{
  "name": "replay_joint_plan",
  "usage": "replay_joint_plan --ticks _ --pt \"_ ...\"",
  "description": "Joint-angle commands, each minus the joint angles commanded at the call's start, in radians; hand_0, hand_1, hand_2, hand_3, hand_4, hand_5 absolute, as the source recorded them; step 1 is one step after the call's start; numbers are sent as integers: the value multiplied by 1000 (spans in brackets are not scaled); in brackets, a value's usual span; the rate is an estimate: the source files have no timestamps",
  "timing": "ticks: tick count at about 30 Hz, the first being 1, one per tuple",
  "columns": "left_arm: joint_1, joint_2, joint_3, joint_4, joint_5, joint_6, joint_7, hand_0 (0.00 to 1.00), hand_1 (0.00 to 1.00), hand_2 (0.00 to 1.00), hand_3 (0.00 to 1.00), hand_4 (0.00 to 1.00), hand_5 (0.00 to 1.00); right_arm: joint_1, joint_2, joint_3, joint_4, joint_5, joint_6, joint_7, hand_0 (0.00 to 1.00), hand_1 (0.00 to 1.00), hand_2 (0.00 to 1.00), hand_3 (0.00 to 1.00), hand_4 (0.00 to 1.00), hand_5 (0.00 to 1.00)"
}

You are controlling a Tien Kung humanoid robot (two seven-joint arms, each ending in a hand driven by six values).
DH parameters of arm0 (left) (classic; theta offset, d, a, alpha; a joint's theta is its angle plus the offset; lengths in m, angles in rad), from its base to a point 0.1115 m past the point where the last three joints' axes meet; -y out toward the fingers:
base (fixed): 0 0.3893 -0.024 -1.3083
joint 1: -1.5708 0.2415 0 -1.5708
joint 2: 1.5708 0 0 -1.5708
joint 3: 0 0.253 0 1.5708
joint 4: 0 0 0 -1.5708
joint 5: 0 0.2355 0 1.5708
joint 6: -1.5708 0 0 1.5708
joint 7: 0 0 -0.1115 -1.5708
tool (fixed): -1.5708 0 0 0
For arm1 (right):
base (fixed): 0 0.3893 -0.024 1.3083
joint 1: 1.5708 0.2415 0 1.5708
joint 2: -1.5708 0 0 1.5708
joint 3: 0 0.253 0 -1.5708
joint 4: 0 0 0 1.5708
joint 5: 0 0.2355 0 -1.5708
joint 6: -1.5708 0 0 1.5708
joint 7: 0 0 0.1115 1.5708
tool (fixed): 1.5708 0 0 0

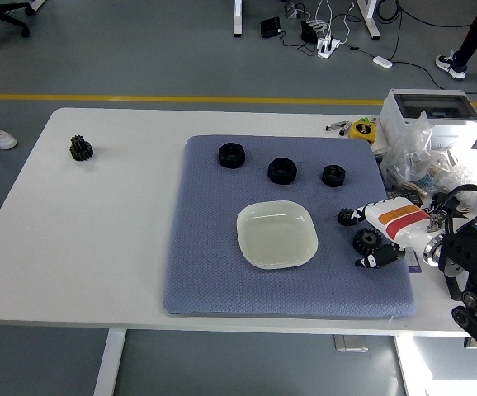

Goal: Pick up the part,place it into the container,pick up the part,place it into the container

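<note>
At mat's right edge, right hand [384, 235] hovers w/ fingers apart, gear [366, 240] just beside, ungrasped.

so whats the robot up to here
The robot's right hand is down over two black gears at the right side of the blue mat: a larger gear and a smaller gear. Its fingers bracket the larger one but have not lifted it. The white dish in the mat's middle is empty. Three black nuts sit along the far side of the mat, and another gear lies alone at the table's far left. The left arm is out of view.
</note>
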Motion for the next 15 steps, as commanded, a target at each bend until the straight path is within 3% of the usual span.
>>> replay_joint_plan --ticks 2,3,8,9,14,15 --pt "0 0 0 0 1 0 0 732 737 796 652 719 624 7 1 -7 -10 14 -2 0 600 645 682 695 998 366" --pt "0 0 -1 0 2 0 0 732 737 795 652 720 624 9 2 -10 -15 21 -4 0 534 617 638 629 948 340" --pt "0 1 -3 -1 7 -1 3 732 737 795 652 720 624 28 7 -26 -50 77 -9 0 534 617 638 629 948 340" --pt "0 1 -3 -1 8 -2 3 732 736 795 651 720 623 32 8 -29 -58 85 -6 0 502 584 581 563 821 312" --pt "0 2 -4 -1 9 -1 4 732 736 795 651 720 623 41 6 -36 -81 114 7 1 502 584 581 563 821 312" --pt "0 2 -3 -1 8 -1 4 732 736 794 650 720 622 41 5 -37 -83 116 8 1 464 541 553 533 780 316"
